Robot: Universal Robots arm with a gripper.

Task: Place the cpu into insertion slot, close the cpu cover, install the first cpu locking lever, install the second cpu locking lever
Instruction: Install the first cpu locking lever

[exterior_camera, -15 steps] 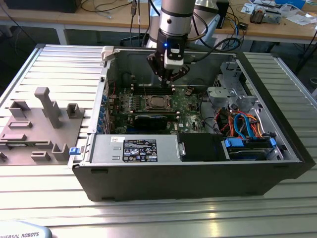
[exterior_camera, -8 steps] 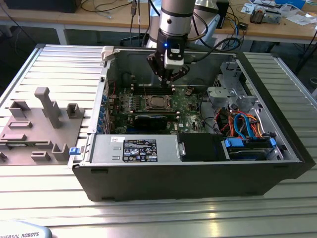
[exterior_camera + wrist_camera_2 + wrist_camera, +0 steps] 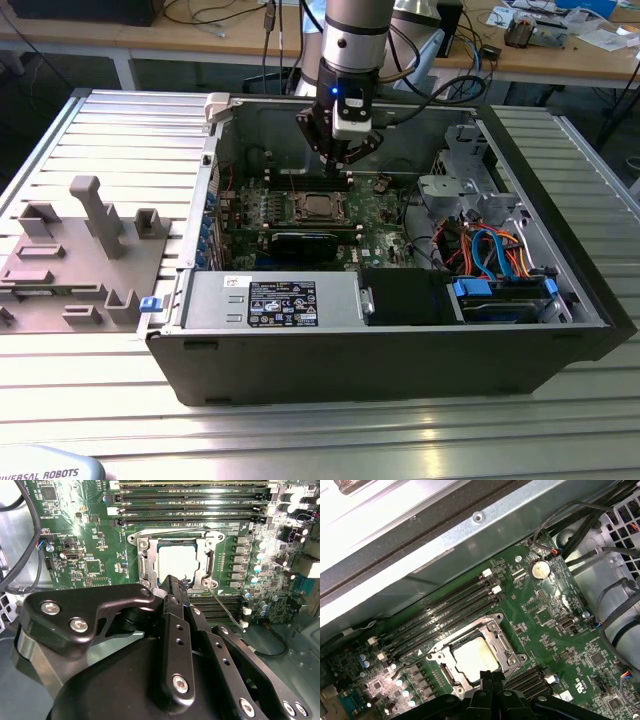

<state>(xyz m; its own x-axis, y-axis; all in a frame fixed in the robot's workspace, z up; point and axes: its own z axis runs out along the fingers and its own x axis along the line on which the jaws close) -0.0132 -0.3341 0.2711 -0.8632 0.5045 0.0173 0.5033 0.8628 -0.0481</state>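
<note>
Looking at the exterior view first, we see our gripper (image 3: 342, 155) reaching down into the open computer case (image 3: 400, 340), just over the green motherboard (image 3: 375, 215). The cpu (image 3: 318, 207) lies directly below and slightly toward the exterior view's left of our fingertips, seated in the insertion slot (image 3: 318, 220). A grey fixture block (image 3: 80, 255) sits on the ribbed table (image 3: 300, 430), well apart from the gripper at the exterior view's left, and the power supply (image 3: 270, 302) lies along the case's near wall.

In the second wrist view, our black fingers (image 3: 175, 630) are pressed together with no gap between them and nothing held. Just beyond their tips the cpu (image 3: 177, 562) shows its dull silver top through the cpu cover (image 3: 142, 562), which lies flat around it. A thin wire locking lever (image 3: 227, 612) runs slantwise close beside the fingertips, another wire lever (image 3: 175, 531) lies along the far side of the socket, and the memory slots (image 3: 190, 500) lie farther out.

In the first wrist view, the gripper (image 3: 490, 677) tips meet right at the near edge of the cpu cover (image 3: 502, 640), with the cpu (image 3: 476, 657) just past them. A coin battery (image 3: 540, 570) sits well away.
</note>
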